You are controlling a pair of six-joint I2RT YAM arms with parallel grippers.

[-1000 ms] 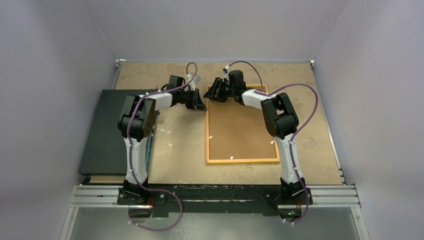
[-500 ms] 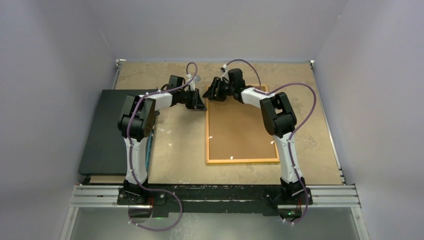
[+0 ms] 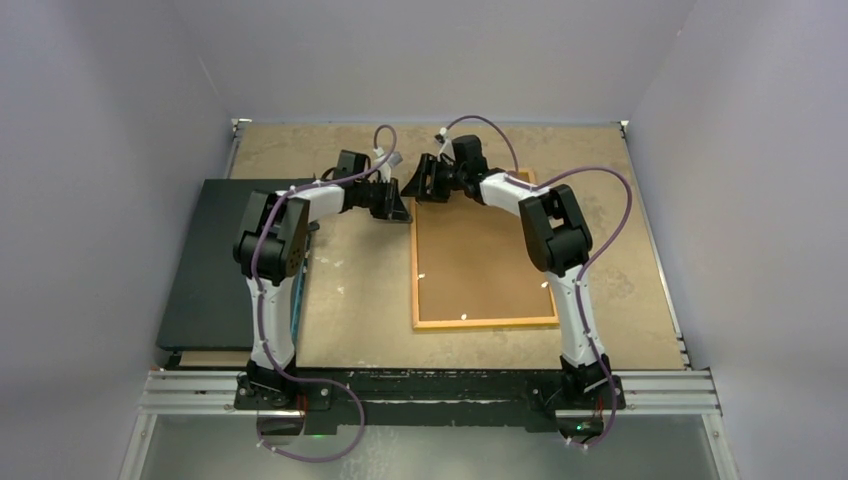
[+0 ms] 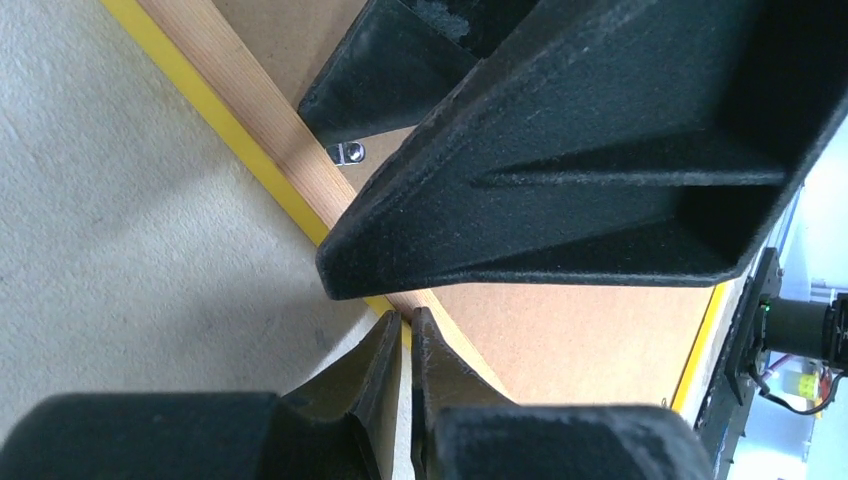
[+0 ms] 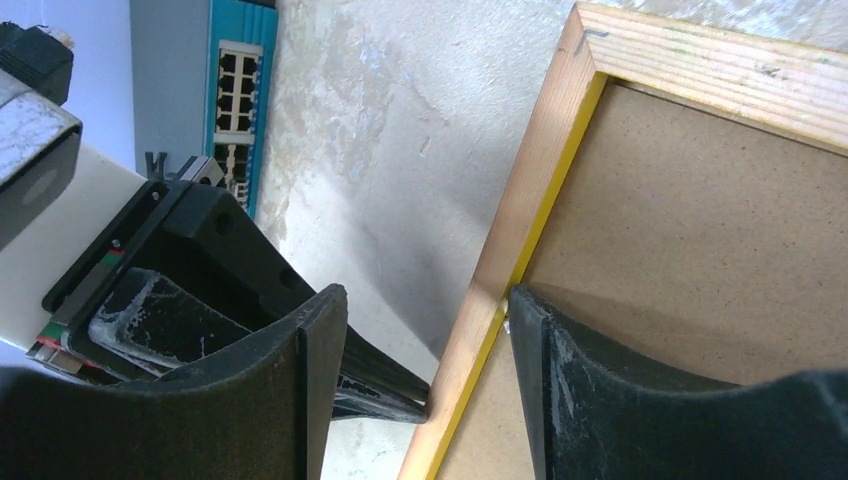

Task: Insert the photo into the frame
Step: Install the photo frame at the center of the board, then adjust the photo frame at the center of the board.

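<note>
While the frame point(image 3: 486, 322) lies face down on the bench point(image 3: 350, 300), its bare wooden back is uppermost and the brown backing board point(image 3: 480, 260) sits flat inside its rails. The photo is not visible in any view. It may lie beneath that board, but this cannot be confirmed.

To the left of the frame, well apart from it, lies a flat black panel point(image 3: 215, 270), which neither arm touches.

All activity is at the frame's far-left corner, where both arms reach in from opposite sides. The left claw point(image 4: 405, 330) has its fingers pressed together and holds nothing. Its tips sit against the outer yellow edge of the frame's left rail. In my judgement it is placed there as a stop, so the frame cannot slide leftward.

The right claw point(image 5: 425, 300) stands parted, straddling that same rail just nearer than the corner. One finger is outside the frame over the bench, the other inside over the backing board. It has hold of nothing that can be seen. A small metal tab point(image 4: 350, 152) shows on the rail's inner edge beside that claw, and the claw's position suggests work on seating or fastening the board.

Assessment: late stage of the task, with the photo's position unverified.
</note>
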